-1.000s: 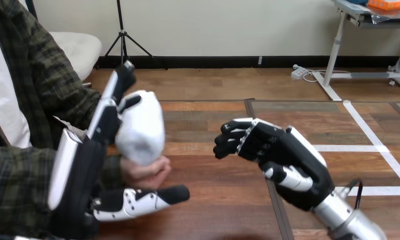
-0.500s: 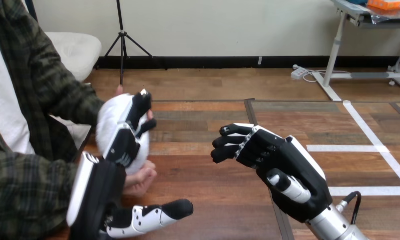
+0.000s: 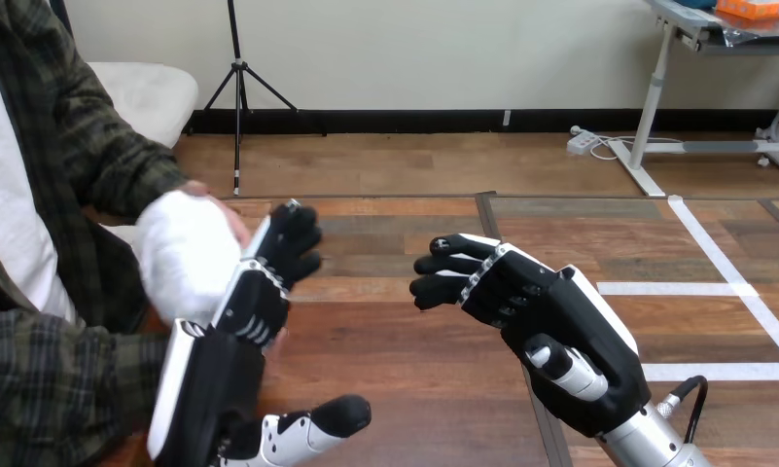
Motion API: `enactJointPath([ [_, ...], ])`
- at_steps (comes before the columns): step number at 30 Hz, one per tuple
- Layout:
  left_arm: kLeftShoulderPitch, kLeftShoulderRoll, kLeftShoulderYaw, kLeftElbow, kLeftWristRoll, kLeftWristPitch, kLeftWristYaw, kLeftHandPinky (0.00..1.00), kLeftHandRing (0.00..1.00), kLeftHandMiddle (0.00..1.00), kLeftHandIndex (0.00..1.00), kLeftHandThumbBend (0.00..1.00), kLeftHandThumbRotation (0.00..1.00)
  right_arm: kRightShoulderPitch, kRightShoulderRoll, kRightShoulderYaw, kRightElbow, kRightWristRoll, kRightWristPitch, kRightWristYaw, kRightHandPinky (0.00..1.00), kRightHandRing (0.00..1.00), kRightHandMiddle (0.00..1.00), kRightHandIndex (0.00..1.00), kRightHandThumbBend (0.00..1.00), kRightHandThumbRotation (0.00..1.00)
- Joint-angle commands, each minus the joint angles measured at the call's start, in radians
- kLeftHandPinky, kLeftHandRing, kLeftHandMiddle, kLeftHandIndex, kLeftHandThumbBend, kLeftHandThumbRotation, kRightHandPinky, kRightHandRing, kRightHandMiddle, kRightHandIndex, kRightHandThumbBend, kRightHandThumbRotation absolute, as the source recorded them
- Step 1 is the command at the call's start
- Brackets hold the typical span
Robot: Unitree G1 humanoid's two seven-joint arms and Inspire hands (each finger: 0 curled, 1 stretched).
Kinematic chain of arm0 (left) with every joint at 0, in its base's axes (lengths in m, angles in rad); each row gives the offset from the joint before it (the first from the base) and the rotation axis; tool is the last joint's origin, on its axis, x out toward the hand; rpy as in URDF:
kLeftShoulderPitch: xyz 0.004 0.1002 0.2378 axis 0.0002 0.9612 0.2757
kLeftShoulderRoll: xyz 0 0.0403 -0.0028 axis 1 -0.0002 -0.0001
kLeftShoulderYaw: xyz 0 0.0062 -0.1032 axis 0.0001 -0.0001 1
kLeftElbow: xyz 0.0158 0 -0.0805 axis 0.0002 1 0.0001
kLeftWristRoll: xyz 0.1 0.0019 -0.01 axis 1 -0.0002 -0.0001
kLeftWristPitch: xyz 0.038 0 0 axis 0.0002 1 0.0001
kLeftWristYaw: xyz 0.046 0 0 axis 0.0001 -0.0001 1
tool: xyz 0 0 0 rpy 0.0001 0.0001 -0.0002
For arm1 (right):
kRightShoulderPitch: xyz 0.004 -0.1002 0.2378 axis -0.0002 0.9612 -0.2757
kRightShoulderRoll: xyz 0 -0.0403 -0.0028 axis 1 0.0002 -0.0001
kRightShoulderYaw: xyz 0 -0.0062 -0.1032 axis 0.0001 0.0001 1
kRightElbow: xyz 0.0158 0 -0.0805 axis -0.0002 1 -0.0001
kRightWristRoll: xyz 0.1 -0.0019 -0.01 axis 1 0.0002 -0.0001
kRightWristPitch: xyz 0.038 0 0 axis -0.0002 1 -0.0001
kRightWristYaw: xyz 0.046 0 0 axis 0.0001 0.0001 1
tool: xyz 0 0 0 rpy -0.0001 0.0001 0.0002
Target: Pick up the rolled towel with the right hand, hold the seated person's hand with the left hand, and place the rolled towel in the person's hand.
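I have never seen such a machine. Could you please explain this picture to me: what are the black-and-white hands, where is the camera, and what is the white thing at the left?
These are the two hands of a humanoid robot, seen from a camera on its own head that looks down over a wooden table. The robot's left hand, at the picture's left, has its fingers nearly straight and stands right beside a white rolled towel. The person's hand, coming in from the left side, lies on the top of the towel and seems to hold it, though that part is blurred. The robot's right hand hangs above the table with curled fingers and holds nothing.
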Motion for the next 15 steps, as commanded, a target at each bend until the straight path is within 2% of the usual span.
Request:
enactJointPath([
  [1,-0.021,-0.025,-0.018,0.012,-0.042,-0.023,-0.02,0.87,0.9,0.91,0.92,1.0,0.57,-0.016,0.002,-0.01,-0.05,0.013,-0.024,-0.001,0.72,0.75,0.78,0.79,1.0,0.62],
  [15,-0.015,-0.05,-0.037,0.038,-0.062,-0.018,-0.043,0.88,0.9,0.9,0.89,1.0,0.59,-0.014,-0.013,-0.007,-0.028,-0.017,-0.066,-0.001,0.74,0.77,0.79,0.81,1.0,0.64],
])
